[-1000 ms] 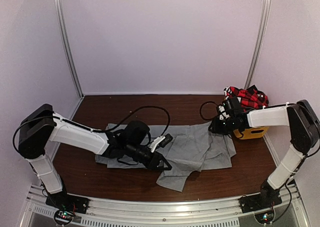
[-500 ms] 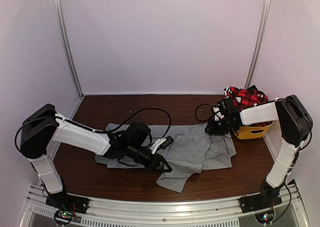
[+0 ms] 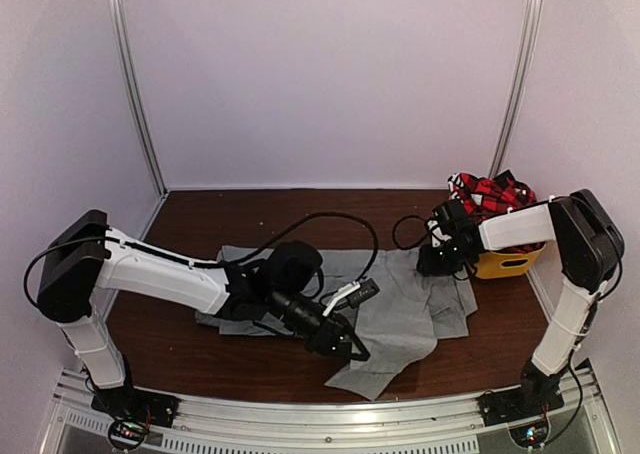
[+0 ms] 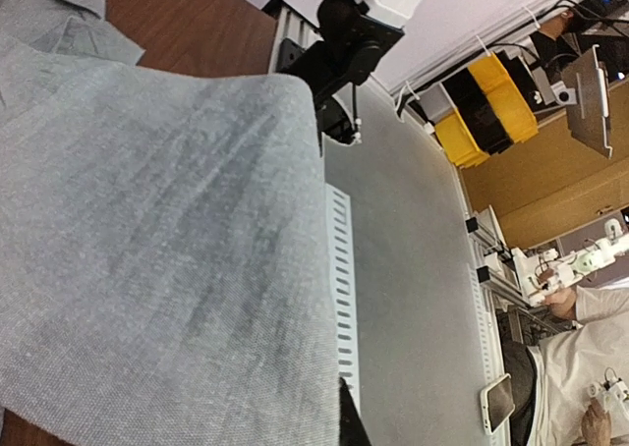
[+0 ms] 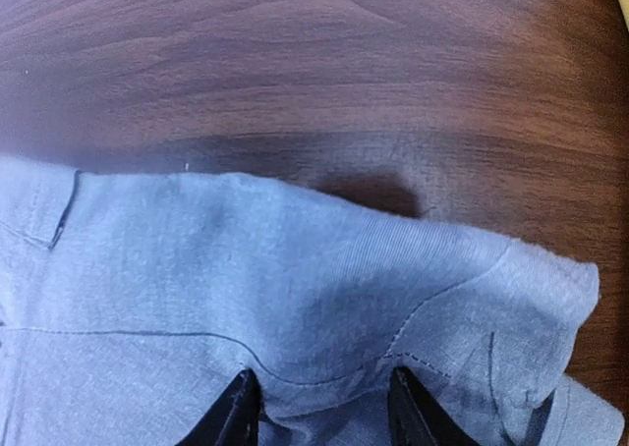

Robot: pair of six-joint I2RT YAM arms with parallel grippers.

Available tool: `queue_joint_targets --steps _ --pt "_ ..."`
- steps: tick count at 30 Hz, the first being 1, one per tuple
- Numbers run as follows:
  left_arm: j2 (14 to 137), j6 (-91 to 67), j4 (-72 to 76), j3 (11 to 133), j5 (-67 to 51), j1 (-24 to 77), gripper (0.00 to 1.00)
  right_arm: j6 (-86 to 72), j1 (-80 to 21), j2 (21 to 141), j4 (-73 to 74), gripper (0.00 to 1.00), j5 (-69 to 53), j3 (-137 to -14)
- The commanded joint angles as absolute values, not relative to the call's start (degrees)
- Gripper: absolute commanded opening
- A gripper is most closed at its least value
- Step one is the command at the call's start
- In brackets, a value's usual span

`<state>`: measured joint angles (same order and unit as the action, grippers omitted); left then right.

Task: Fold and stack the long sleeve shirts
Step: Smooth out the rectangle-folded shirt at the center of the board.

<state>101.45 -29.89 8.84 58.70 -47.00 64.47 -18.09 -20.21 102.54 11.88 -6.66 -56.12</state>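
Note:
The light-grey shirt (image 3: 405,304) lies spread on the brown table (image 3: 250,219). My left gripper (image 3: 345,332) is raised over the shirt's front middle and shut on a fold of it. In the left wrist view the grey cloth (image 4: 167,220) drapes over the jaws, and only one black fingertip (image 4: 350,424) shows. My right gripper (image 3: 437,259) rests on the shirt's far right edge beside the tub. Its fingers stand apart, with a raised fold of the cloth (image 5: 295,269) between them (image 5: 319,412). The red-and-black plaid shirt (image 3: 492,196) is heaped in the tub.
A yellow plastic tub (image 3: 502,266) stands at the right edge of the table, just to the right of my right gripper. A black cable (image 3: 335,219) loops over the shirt behind my left arm. A metal rail (image 3: 350,414) runs along the front edge. White walls close in the sides and back.
My left gripper has moved right and toward the front edge, dragging the shirt's lower part with it. My right gripper has shifted slightly down onto the shirt's right edge.

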Motion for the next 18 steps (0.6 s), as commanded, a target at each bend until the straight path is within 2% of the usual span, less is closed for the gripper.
queue_joint_targets --steps 1,9,18 --pt "99.3 -26.9 8.8 61.7 -51.1 65.9 0.00 -16.4 -20.0 99.9 16.8 0.49 -4.5 -58.0" --pt "100.3 -27.2 4.5 62.9 -44.9 65.9 0.00 -15.5 -19.5 96.1 20.1 0.59 -6.0 -59.8" --pt "104.8 -32.1 4.0 63.6 -38.0 64.7 0.00 -16.0 -19.2 93.0 21.6 0.60 -6.5 -59.3"
